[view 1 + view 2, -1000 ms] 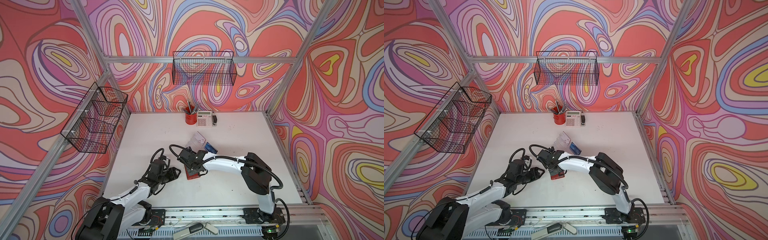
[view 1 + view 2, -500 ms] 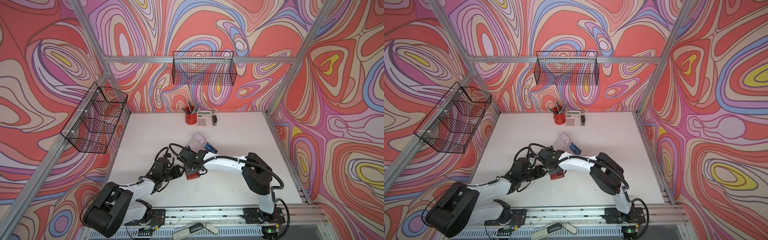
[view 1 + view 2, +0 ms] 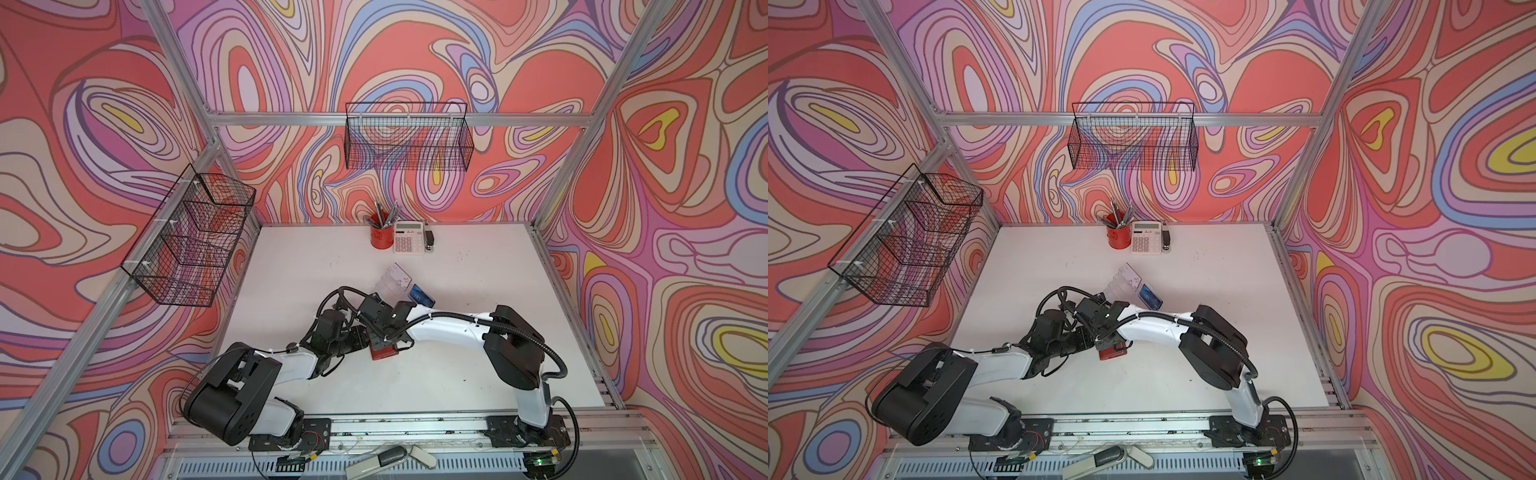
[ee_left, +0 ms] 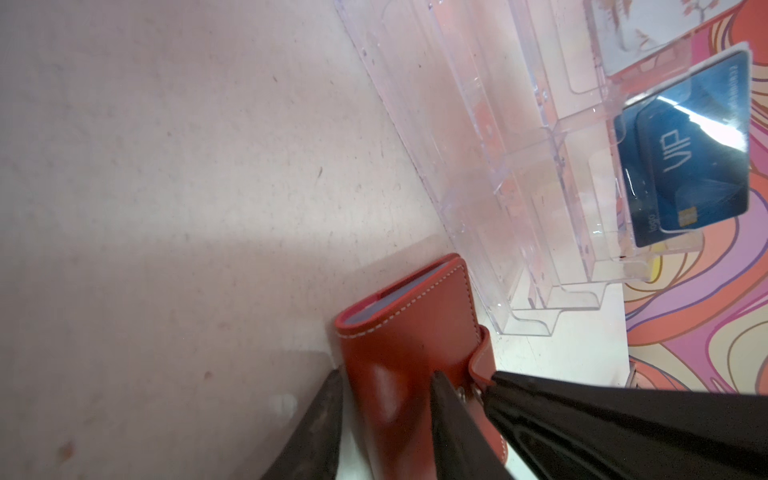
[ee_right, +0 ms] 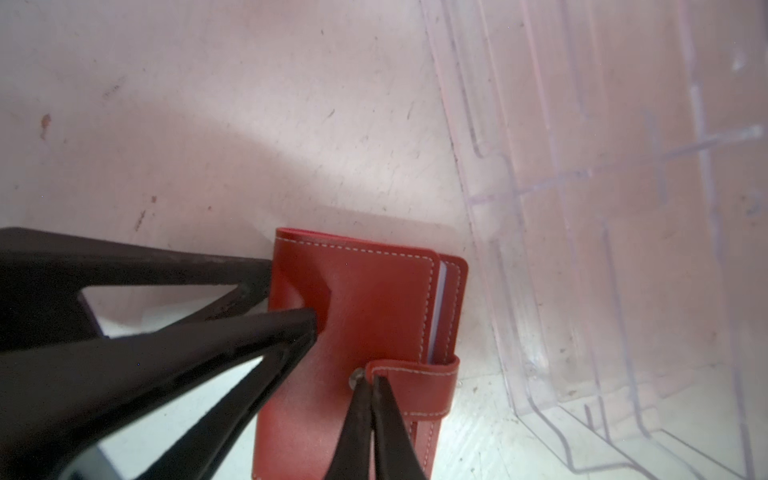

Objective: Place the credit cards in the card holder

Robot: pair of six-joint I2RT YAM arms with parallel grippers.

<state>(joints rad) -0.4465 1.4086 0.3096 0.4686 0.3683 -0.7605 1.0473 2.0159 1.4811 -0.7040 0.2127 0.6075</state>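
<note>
at the middle of the bench [image 3: 457,374], the left hand [image 5: 289,297] pinches the spine edge of the red wallet [image 5: 374,311], fingers [image 5: 232,270] part open; the right hand [image 5: 368,384], jaws together, touches its strap [image 5: 415,386].

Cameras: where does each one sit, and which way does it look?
Top views: twin eyes high above the robot's bases, looking down over the white table; left arm and right arm show whole, meeting at the red leather wallet.
Left wrist: on the left arm, looking along the left gripper, past the wallet, to the clear plastic card holder with blue credit cards.
Right wrist: on the right arm, looking down the shut right gripper at the wallet's strap.
Shared: both wrist views show wallet, holder, both grippers.
</note>
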